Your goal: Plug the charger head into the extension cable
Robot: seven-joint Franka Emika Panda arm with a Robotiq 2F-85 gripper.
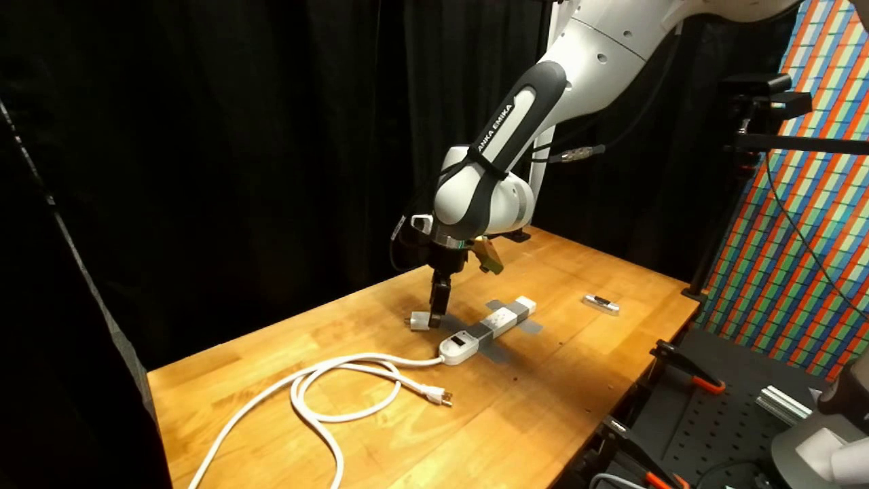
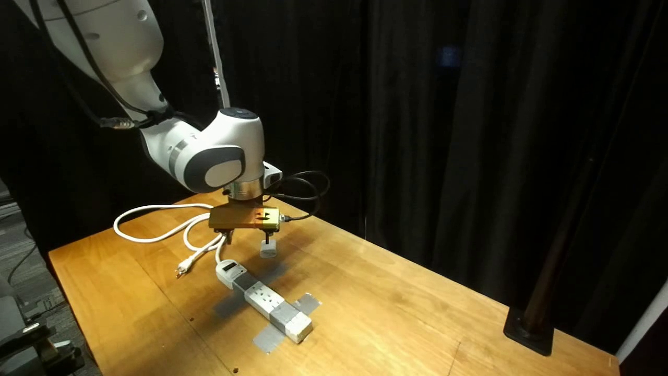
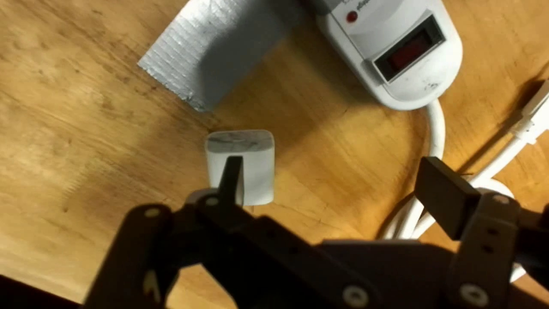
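Note:
The charger head (image 1: 420,320) is a small white block on the table. It also shows in an exterior view (image 2: 268,249) and in the wrist view (image 3: 260,171). My gripper (image 3: 329,165) is open and holds nothing, its fingers spread wide. In the wrist view the left finger covers part of the charger head; I cannot tell whether they touch. The charger head is not between the fingers. The extension cable's white socket bar (image 1: 504,320) is taped to the table; it also shows in an exterior view (image 2: 265,295). Its switch end (image 3: 422,64) shows in the wrist view.
The white cord (image 1: 360,357) lies in loose loops beyond the bar, with its own pronged plug (image 1: 436,394) beside it. Grey tape strips (image 2: 270,338) stick to the table. A small flat item (image 1: 601,303) lies near the table's edge. A black post base (image 2: 528,330) stands on a corner.

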